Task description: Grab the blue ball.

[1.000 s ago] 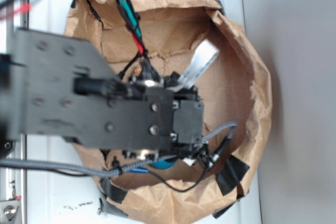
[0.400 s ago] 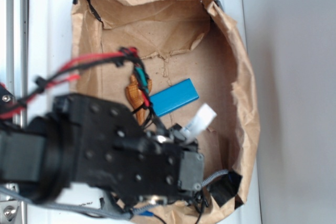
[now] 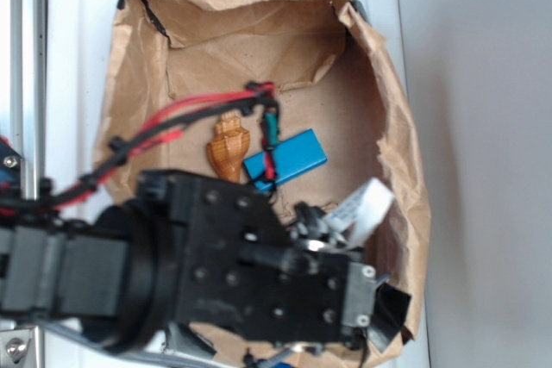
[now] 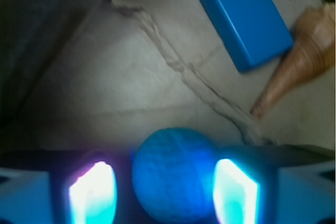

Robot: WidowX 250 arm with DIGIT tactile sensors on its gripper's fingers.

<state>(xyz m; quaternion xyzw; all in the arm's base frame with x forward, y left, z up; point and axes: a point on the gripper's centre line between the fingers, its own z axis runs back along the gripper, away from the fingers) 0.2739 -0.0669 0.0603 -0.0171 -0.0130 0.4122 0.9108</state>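
In the wrist view the blue ball (image 4: 175, 174), a teal-blue sphere with a faintly textured surface, rests on the brown paper floor between my two glowing fingers. My gripper (image 4: 164, 192) is open around it, with a dark gap showing between the left finger (image 4: 92, 192) and the ball. The right finger (image 4: 235, 190) stands close against the ball's side. In the exterior view my black arm (image 3: 250, 282) covers the near end of the paper bag (image 3: 397, 127), hiding the ball and the fingers.
A flat blue rectangular block (image 3: 286, 158) (image 4: 241, 17) and a tan spiral shell (image 3: 228, 146) (image 4: 302, 59) lie on the bag floor beyond the ball. Crumpled bag walls rise on all sides. Red and black cables (image 3: 181, 118) trail from the arm.
The arm has moved from the bag's middle toward its near end and shifted right, uncovering the blue block and the shell.
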